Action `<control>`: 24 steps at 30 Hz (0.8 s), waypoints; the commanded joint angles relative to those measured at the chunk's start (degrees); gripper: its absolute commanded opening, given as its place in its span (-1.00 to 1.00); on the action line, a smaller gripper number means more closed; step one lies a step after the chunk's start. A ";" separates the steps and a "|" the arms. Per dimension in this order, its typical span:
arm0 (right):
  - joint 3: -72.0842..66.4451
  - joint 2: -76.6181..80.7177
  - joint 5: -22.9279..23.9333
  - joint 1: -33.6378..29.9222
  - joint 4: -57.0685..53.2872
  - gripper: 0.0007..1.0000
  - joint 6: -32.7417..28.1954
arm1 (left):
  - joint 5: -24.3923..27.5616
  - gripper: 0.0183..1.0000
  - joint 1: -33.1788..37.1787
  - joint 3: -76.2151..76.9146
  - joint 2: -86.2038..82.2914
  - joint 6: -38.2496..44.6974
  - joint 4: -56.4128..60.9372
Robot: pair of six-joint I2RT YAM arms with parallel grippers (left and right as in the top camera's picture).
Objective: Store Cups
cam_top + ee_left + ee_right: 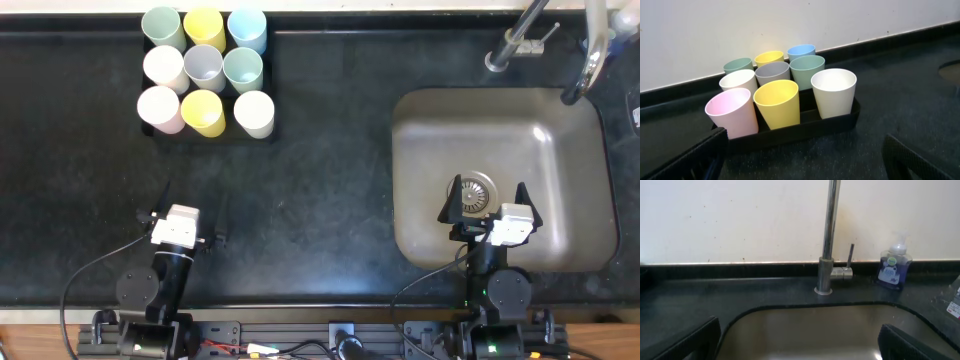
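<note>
Nine pastel cups stand upright, three by three, in a black tray by the bench's far edge, leftward. Open bench separates the tray from the left arm, jaws spread, empty. The right arm, jaws likewise, hangs over the sink.

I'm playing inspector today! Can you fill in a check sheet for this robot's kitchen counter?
Surface: black counter, with a sink at its right.
Job's things: nine cups, upright in a black tray, three rows of three.
Clutter: soap bottle beside the tap.
Grippers: left gripper open, facing the cups; right gripper open, over the sink.
Cables: wires loop by the arm bases.
Surroundings: white wall behind.
</note>
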 commanded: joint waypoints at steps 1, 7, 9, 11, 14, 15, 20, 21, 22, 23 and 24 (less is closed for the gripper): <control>-0.76 -0.52 -0.28 -0.37 0.13 1.00 -0.17 | 0.39 1.00 0.11 -0.07 -0.42 0.81 -0.26; -0.76 -0.52 -0.50 -0.37 0.09 1.00 -0.07 | 0.39 1.00 0.11 -0.07 -0.42 0.81 -0.26; -0.76 -0.52 -1.62 -0.37 0.09 1.00 2.08 | 0.39 1.00 0.11 -0.07 -0.42 0.81 -0.26; -0.76 -0.52 -5.33 -0.37 -0.57 0.99 3.58 | 0.39 1.00 0.11 -0.07 -0.42 0.81 -0.26; -0.76 -0.52 -9.07 -0.35 -0.96 1.00 3.52 | 0.39 1.00 0.11 -0.07 -0.42 0.81 -0.26; -0.76 -0.52 -9.14 -0.37 -0.96 0.99 3.52 | 0.39 1.00 0.11 -0.07 -0.42 0.81 -0.26; -0.76 -0.52 -9.11 -0.37 -0.94 1.00 3.52 | 0.39 1.00 0.11 -0.07 -0.42 0.81 -0.26; -0.76 -0.52 -9.11 -0.37 -0.94 0.99 3.52 | 0.39 1.00 0.11 -0.07 -0.42 0.81 -0.26; -0.76 -0.52 -9.11 -0.37 -0.94 1.00 3.52 | 0.39 1.00 0.11 -0.07 -0.42 0.81 -0.26; -0.76 -0.52 -9.11 -0.37 -0.94 1.00 3.52 | 0.39 1.00 0.11 -0.07 -0.42 0.81 -0.26; -0.76 -0.52 -9.11 -0.37 -0.94 1.00 3.52 | 0.39 1.00 0.11 -0.07 -0.42 0.81 -0.26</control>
